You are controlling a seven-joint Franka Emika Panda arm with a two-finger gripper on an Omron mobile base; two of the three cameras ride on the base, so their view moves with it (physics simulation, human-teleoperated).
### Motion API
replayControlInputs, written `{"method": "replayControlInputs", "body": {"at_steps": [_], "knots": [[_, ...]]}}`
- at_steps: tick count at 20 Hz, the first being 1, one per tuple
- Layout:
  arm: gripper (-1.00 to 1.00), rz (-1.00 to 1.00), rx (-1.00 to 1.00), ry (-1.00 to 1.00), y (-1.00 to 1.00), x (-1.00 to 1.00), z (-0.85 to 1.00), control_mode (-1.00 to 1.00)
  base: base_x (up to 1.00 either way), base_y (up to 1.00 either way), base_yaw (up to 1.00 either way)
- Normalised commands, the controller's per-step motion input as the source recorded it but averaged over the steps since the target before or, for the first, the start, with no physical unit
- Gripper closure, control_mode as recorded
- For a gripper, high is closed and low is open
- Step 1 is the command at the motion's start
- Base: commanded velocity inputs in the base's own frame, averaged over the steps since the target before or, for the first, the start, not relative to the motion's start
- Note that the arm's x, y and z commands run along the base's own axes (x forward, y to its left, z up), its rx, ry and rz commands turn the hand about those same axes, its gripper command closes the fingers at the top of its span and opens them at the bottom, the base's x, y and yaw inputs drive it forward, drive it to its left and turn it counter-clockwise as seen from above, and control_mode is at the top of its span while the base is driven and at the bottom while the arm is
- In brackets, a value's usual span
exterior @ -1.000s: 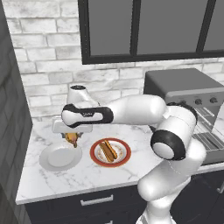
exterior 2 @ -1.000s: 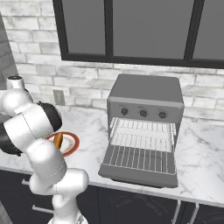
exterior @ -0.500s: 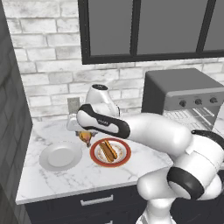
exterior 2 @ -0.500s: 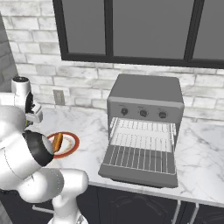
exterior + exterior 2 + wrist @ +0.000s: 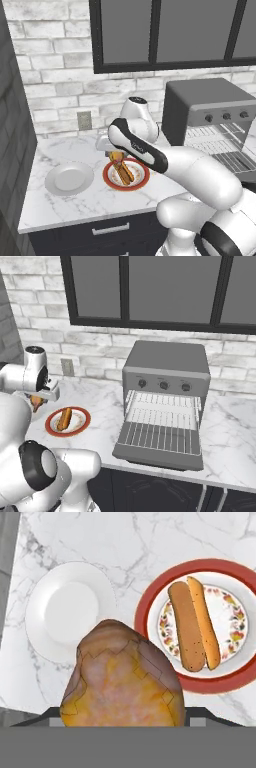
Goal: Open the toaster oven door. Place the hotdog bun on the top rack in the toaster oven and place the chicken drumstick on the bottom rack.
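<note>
I've got a white marble counter [image 5: 75, 205] carrying, left to right, a plain white plate [image 5: 69, 178], just beside it a red-rimmed plate [image 5: 126, 174] with the hotdog bun [image 5: 194, 623] on it, then the toaster oven [image 5: 165, 386], door [image 5: 160, 442] dropped flat.

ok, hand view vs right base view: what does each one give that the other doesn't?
Hand view alone: an empty white plate on the marble counter, beside the red-rimmed plate.
Right base view alone: the toaster oven with the toaster oven door dropped open, and the dark window above the brick wall.
Both: the hotdog bun lying on the red-rimmed plate, and the chicken drumstick.
</note>
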Motion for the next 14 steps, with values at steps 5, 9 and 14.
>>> {"method": "replayControlInputs", "body": {"at_steps": [5,9,14], "knots": [[1.0,0.0,0.0,0.01,-0.64,-0.2,0.09,-1.0,0.0,0.0,0.0],[1.0,-0.01,0.0,0.06,-0.63,-0.12,0.13,-1.0,0.0,0.0,0.0],[1.0,0.0,0.0,0.01,-0.67,-0.13,0.06,-1.0,0.0,0.0,0.0]]}}
